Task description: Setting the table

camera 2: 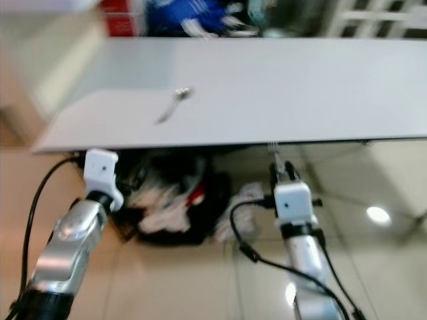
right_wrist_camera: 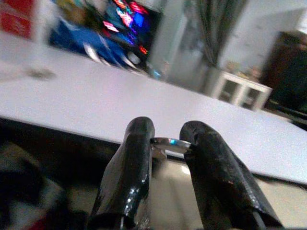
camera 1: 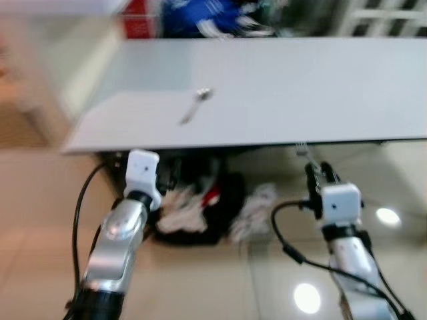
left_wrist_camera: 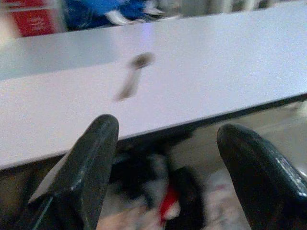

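Observation:
A long pale grey table (camera 1: 300,87) stretches across in front of me. One metal spoon (camera 1: 195,105) lies on its near left part, bowl pointing away. My right gripper (camera 1: 319,172) hovers a little above and before the table's front edge, shut on a metal fork (camera 1: 302,148) whose tines stick up toward the edge. The right wrist view shows the fork's handle (right_wrist_camera: 170,143) pinched between both black fingers (right_wrist_camera: 132,158). My left gripper (left_wrist_camera: 165,129) is open and holds nothing, at the front edge short of the spoon (left_wrist_camera: 132,76).
On the tiled floor under the table sits a dark bag with white cloths and something red (camera 1: 193,207). Blue and red items (camera 1: 200,17) crowd the far side. A white shelf unit (camera 1: 383,17) stands at the back right.

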`<state>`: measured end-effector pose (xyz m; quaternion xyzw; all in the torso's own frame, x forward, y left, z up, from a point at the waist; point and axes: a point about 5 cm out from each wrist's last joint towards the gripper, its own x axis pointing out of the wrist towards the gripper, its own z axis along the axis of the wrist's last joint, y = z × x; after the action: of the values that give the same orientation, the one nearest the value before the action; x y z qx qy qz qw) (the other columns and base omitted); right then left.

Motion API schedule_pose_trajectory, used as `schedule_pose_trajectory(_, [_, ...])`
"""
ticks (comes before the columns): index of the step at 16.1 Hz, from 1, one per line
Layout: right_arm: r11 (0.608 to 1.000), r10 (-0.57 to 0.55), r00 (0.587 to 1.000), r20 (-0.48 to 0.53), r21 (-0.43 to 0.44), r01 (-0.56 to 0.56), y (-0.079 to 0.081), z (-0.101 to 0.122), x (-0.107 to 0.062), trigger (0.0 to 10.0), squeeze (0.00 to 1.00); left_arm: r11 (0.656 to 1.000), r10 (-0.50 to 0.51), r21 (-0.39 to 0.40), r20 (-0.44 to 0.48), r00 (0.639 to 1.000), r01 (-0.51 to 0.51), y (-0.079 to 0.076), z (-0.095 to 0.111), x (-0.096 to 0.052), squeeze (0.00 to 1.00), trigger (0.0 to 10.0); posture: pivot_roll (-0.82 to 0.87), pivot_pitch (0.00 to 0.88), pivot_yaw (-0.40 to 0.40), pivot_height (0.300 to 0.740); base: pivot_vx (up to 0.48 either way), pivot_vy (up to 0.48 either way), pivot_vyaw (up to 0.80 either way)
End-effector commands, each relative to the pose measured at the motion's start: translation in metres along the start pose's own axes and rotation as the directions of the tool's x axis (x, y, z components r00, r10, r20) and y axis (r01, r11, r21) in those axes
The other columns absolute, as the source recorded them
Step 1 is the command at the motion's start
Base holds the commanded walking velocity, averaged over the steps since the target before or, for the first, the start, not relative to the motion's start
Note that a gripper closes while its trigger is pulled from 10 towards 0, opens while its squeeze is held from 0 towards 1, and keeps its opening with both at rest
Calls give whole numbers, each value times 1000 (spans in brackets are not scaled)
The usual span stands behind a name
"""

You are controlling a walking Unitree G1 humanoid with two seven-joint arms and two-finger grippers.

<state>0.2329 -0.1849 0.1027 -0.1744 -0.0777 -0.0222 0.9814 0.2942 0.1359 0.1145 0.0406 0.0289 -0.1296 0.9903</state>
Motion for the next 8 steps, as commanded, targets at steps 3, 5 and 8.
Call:
schedule_pose_trajectory(3, [1000,-10,1000,17,7,10,-1,3,5,0,0,999,-14,33,17,1000,13,-1,5,0,0,10000,2,0,17,740,455,0,0])
schedule_pose_trajectory(5, [1000,-10,1000,16,5,10,0,3,6,0,0,999,-20,38,22,1000,19,-1,7,1,0,10000,2,0,19,740,454,0,0])
schedule_pose_trajectory(8, [1000,-8,1000,16,3,8,1,2,7,0,0,999,-26,43,27,999,25,-2,8,2,0,10000,3,0,20,740,454,0,0])
